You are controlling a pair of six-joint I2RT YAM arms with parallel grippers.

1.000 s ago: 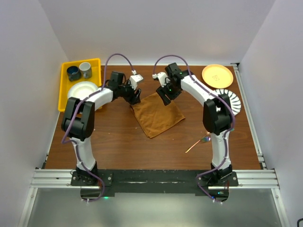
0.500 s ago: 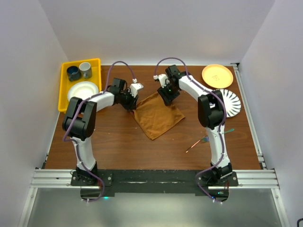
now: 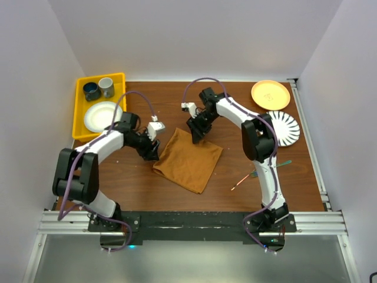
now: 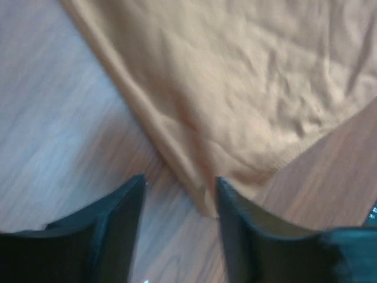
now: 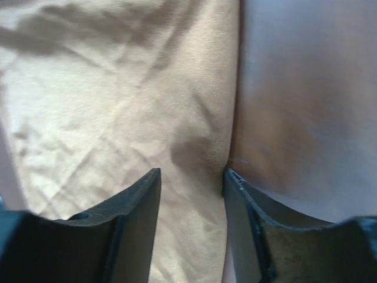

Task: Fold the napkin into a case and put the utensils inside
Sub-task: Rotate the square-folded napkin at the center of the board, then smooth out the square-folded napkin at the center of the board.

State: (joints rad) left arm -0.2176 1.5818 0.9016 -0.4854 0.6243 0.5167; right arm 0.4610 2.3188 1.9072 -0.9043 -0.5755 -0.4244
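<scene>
The rust-brown napkin [image 3: 188, 160] lies flat mid-table as a skewed, folded rectangle. My left gripper [image 3: 154, 152] is at its left corner. In the left wrist view the left gripper [image 4: 179, 180] is open, and the napkin [image 4: 247, 88] has its corner lying between the fingers, close to the right finger [image 4: 247, 230]. My right gripper [image 3: 196, 134] is at the middle of the napkin's far edge. The right wrist view shows the right gripper [image 5: 191, 172] open and straddling the edge of the napkin [image 5: 118, 118], which lies flat. The utensils [image 3: 241, 181] lie on the wood by the right arm.
A yellow tray [image 3: 100, 76] at the back left holds two cups [image 3: 91, 90] and a white plate [image 3: 101, 116]. An orange plate [image 3: 270, 94] and a white fluted plate [image 3: 288, 127] sit at the back right.
The napkin has slid toward the near left, and both grippers came along with it. The left arm drew back toward the near side.
</scene>
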